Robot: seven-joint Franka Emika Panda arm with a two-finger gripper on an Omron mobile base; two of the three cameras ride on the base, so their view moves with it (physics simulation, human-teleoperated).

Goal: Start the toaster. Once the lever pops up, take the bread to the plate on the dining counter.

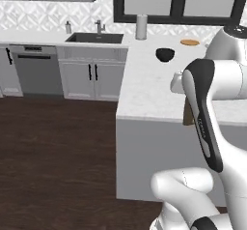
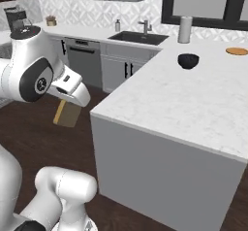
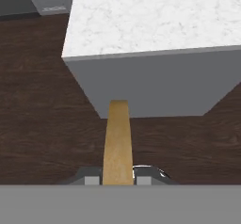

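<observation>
Your hand [image 3: 117, 180] pinched the bread [image 3: 117, 143] edge-on over the floor short of the table [image 2: 193, 104], so you needed to lift it and carry it level toward the far plate [image 2: 237, 51]

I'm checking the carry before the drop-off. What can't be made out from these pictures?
- Pincer fingertips: in the hand view, just showing on both sides of the bread, which hides the gap.
- Bread in the left base view: mostly behind the arm.
- Plate: far and small in both base views; surface detail unreadable.
- Dining counter: far end cut off by the right edge.
</observation>
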